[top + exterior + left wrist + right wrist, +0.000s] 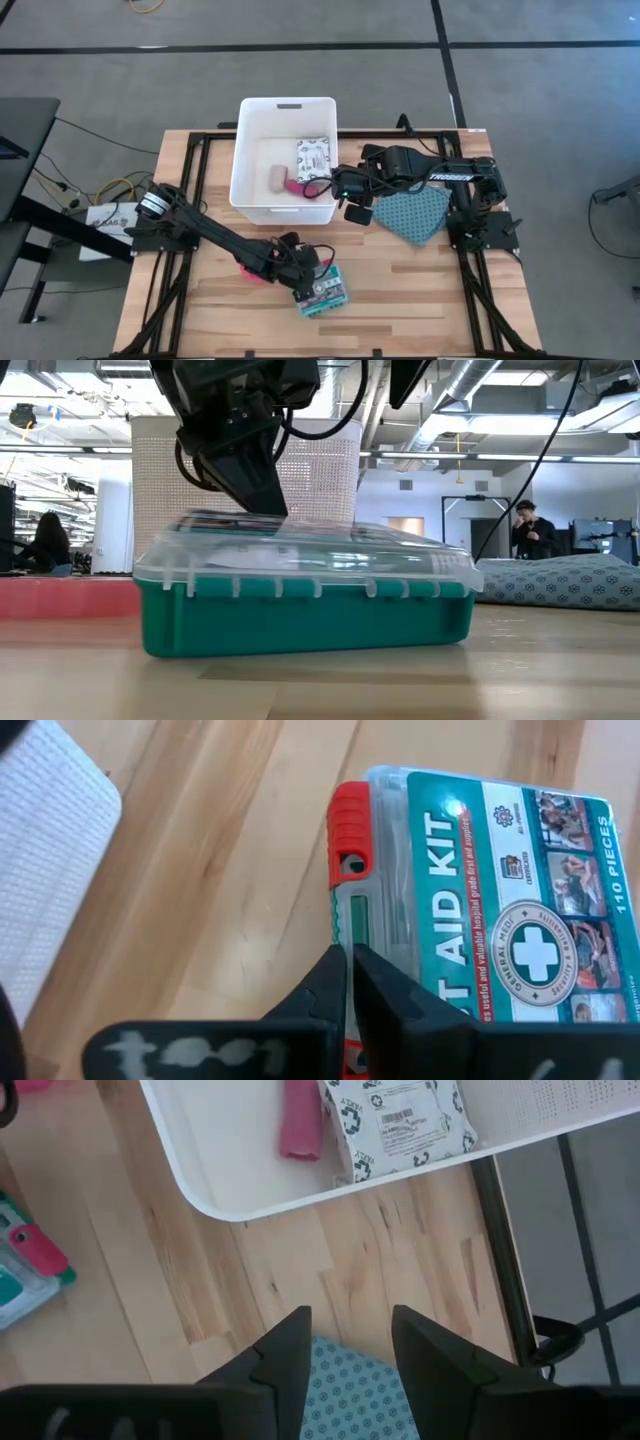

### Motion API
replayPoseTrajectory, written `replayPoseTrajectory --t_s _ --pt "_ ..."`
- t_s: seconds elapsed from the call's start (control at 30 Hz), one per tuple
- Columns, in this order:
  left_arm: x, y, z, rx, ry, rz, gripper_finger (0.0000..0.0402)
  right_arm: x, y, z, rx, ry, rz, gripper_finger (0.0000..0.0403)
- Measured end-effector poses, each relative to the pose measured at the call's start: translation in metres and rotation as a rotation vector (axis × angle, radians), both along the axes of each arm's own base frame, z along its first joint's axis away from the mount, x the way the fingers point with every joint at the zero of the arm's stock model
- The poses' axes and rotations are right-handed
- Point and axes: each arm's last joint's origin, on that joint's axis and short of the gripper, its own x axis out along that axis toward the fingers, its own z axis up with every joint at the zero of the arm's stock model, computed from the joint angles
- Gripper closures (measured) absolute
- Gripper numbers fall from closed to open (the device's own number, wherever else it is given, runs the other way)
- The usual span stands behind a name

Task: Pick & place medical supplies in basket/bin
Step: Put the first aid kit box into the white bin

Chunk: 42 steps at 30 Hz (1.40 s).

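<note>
The left gripper, low in the frame's centre, has its fingers pressed together at the edge of a teal first aid kit lying on the table. The right gripper, fingers apart and empty, hangs beside the white bin at upper centre, which holds a patterned pouch, a pink piece and a beige roll. A teal dotted cloth lies at right.

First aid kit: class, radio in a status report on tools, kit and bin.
Left tool shut at first aid kit's edge. Right tool open over teal cloth, beside bin. Pouch, pink piece and roll binned. Path clear.
</note>
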Motion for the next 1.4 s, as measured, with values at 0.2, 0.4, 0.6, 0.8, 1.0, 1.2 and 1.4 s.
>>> replayPoseTrajectory --t_s 0.2,0.4,0.6,0.8,1.0,1.2,1.4 --pt "0.000 -0.001 0.000 0.002 -0.002 -0.002 0.0401 0.000 0.000 0.000 0.000 0.000 0.000 0.0270" --pt "-0.002 -0.001 0.006 0.001 -0.006 -0.004 0.0401 0.000 0.000 0.000 0.002 0.001 0.001 0.0269" --pt "-0.004 -0.008 0.033 0.097 0.029 0.006 0.0401 -0.001 0.009 0.000 0.006 0.003 0.029 0.0270" --pt "-0.008 -0.019 0.081 0.172 0.030 0.018 0.0401 -0.002 0.019 0.000 0.002 0.002 0.058 0.0270" --pt "-0.022 -0.026 0.142 0.256 -0.012 0.044 0.0399 -0.003 0.031 0.000 0.001 0.002 0.092 0.0269" --pt "-0.030 -0.023 0.170 0.294 -0.040 0.071 0.0400 -0.005 0.045 0.000 0.005 -0.004 0.118 0.0270" --pt "-0.029 -0.027 0.143 0.240 0.107 -0.044 0.0401 -0.010 0.065 0.000 0.013 -0.007 0.166 0.0264"
